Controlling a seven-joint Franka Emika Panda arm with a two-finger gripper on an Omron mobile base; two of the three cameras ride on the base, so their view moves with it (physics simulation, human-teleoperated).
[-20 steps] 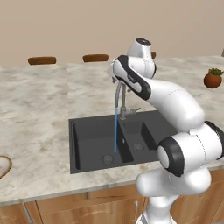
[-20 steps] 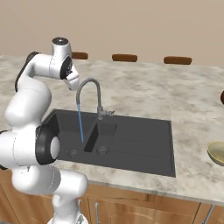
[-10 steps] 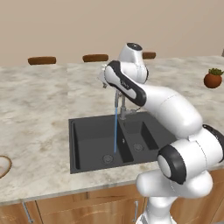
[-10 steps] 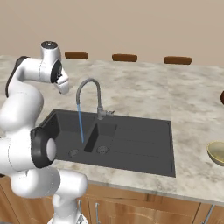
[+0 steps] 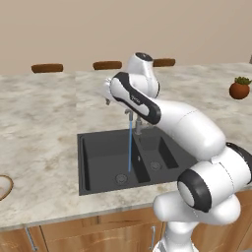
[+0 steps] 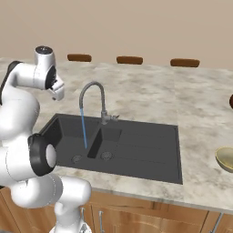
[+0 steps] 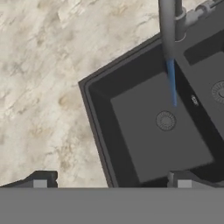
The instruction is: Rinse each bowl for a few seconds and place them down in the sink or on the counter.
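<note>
Swinging arm: over the last second the white arm has carried its hand away from above the tap (image 6: 91,89), out toward 9 o'clock of it in the right base view.
Gripper (image 6: 58,92): fingers apart at full spread, nothing between them; it hangs high over the left rim of the sink (image 5: 81,162), looking down on the left basin and bare counter (image 5: 39,123).
Water (image 5: 130,145): a thin blue stream falls from the tap into the left basin, running just as it was a second ago.
Shallow bowl (image 5: 2,186): on the counter at roughly 8 o'clock of the sink in the left base view, cut by the frame edge; unmoved, untouched.
Olive bowl (image 6: 225,158): on the counter at about 4 o'clock of the sink in the right base view, well apart from the hand; unmoved.
Meaning for the task: neither bowl rinsed yet; the leftward swing probably aims at the shallow bowl, though the frames do not settle this.
Potted plant (image 5: 239,88): far right of the counter, not involved.
</note>
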